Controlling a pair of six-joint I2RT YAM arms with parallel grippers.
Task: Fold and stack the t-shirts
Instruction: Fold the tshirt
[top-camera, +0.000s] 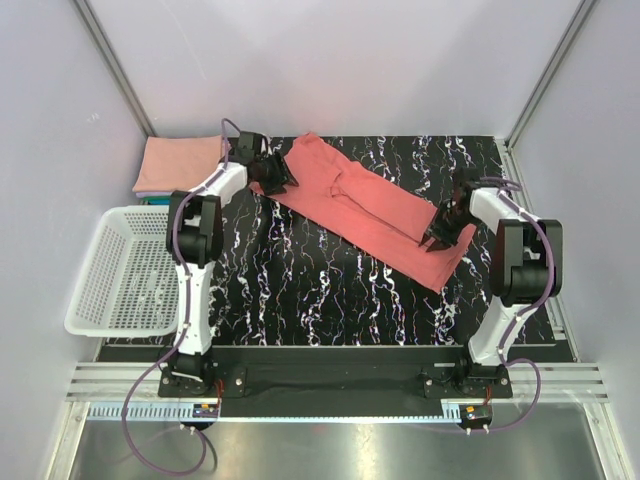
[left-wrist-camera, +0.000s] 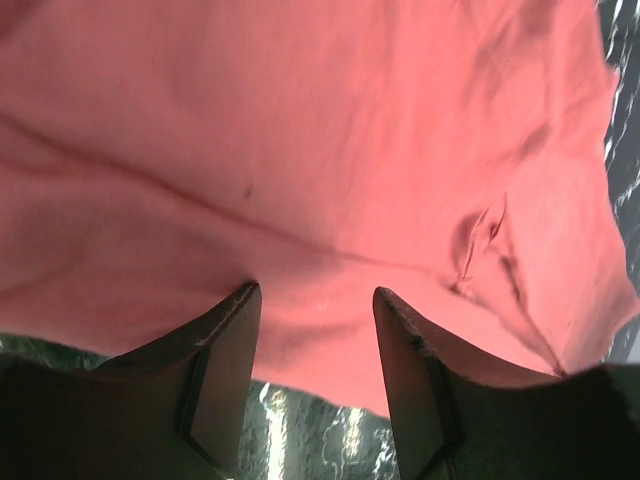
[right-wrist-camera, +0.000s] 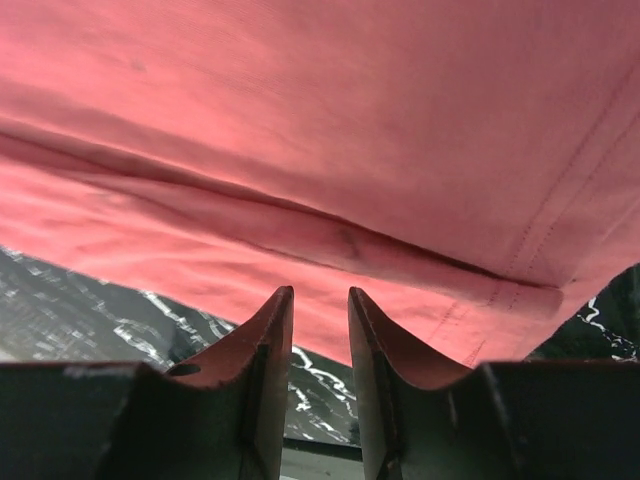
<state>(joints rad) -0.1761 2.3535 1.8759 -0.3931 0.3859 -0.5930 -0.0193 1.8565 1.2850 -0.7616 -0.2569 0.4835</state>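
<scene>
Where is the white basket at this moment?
In the top view, the white basket sits at the left edge of the table, beside the left arm and just in front of the folded pink shirt.

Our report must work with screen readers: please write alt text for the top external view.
A coral-red pair of trousers lies diagonally across a black marbled table, with the left gripper at its far-left end and the right gripper at its near-right end. A folded pink shirt and a white mesh basket sit at the left.

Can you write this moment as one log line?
left gripper: open at edge of coral-red cloth trousers | right gripper: narrow gap at their other end, grip unclear | trousers: lying diagonally, not stacked
</scene>
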